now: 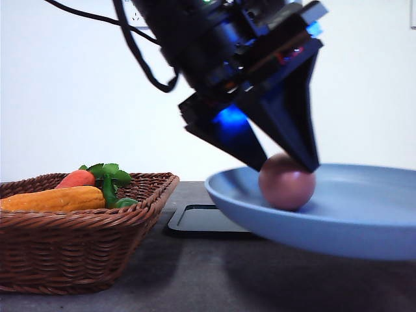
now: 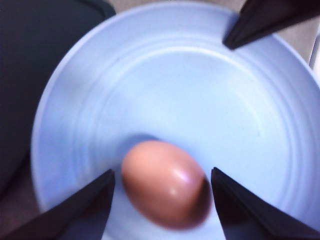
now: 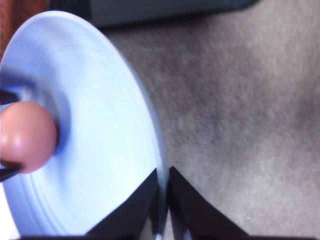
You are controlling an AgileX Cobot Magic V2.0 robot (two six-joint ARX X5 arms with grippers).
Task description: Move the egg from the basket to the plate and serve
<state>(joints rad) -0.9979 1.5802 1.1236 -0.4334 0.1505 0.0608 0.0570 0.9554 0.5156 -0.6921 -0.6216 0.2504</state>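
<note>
Wicker first: the basket (image 1: 78,240) sits closest to the front camera, left of the plate (image 1: 364,221), and holds a long orange-yellow vegetable (image 1: 55,199) and a red carrot with green leaves (image 1: 81,177), but no egg that I can see. Measured from the plate, everything else falls into place: the egg (image 1: 287,182) rests in the plate's shallow well near its left rim, and the left gripper (image 1: 289,164) reaches down onto it from above. In the left wrist view the two dark fingers (image 2: 85,210) stand to either side of the egg (image 2: 165,184) with a sliver of blue plate showing beside each, so the jaws look spread rather than pinching. The right gripper (image 3: 162,200) is pressed together on the plate's rim (image 3: 150,125), holding it tilted above the grey table (image 1: 195,279). I judge the transfer step essentially done, with the release just made or under way. Next, the left arm would need to lift straight clear without nudging the egg, and then the right arm can carry the plate out to serve, kept level enough that the egg does not roll. A flat black tray (image 1: 201,221) lies behind and under the plate's left edge, and the basket's flared wall stands near that side.
</note>
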